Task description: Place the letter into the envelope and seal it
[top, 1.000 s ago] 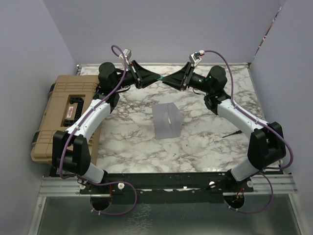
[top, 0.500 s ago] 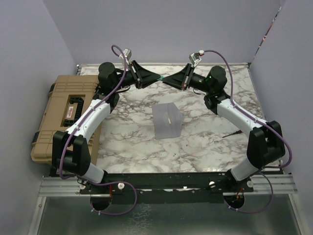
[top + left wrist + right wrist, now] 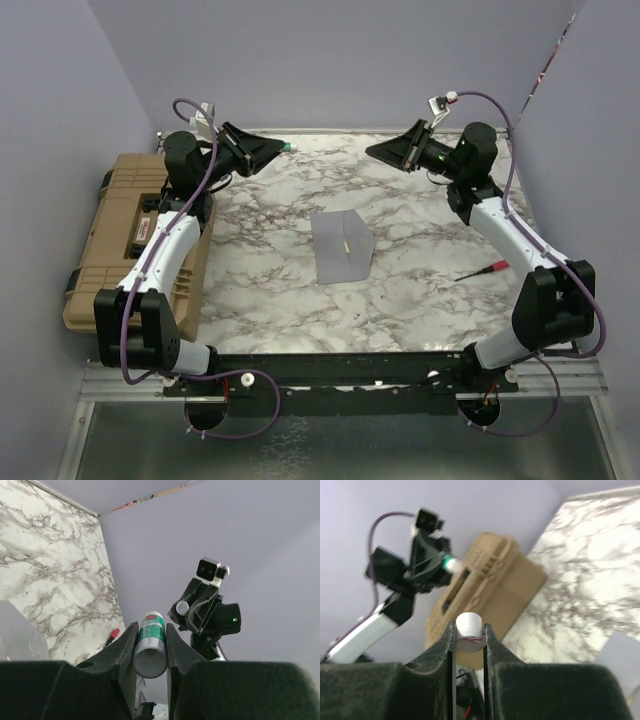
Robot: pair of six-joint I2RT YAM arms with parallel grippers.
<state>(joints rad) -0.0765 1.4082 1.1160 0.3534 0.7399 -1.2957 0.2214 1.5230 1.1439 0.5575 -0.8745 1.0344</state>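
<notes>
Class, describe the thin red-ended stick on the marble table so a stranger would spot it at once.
Start at the white-and-grey marble tabletop and look to its right side, apart from the light-grey paper envelope at centre. There lies a thin dark stick with a red end. It alone is slim and red-tipped; the envelope is broad and pale.

The left arm (image 3: 165, 242) and right arm (image 3: 505, 230) use white link shells joined by black joint housings. A purple cable (image 3: 178, 104) runs along each to a small silver wrist camera (image 3: 207, 117). The left hand (image 3: 278, 149) and right hand (image 3: 371, 152) have black tapered fingers (image 3: 125, 645).
</notes>
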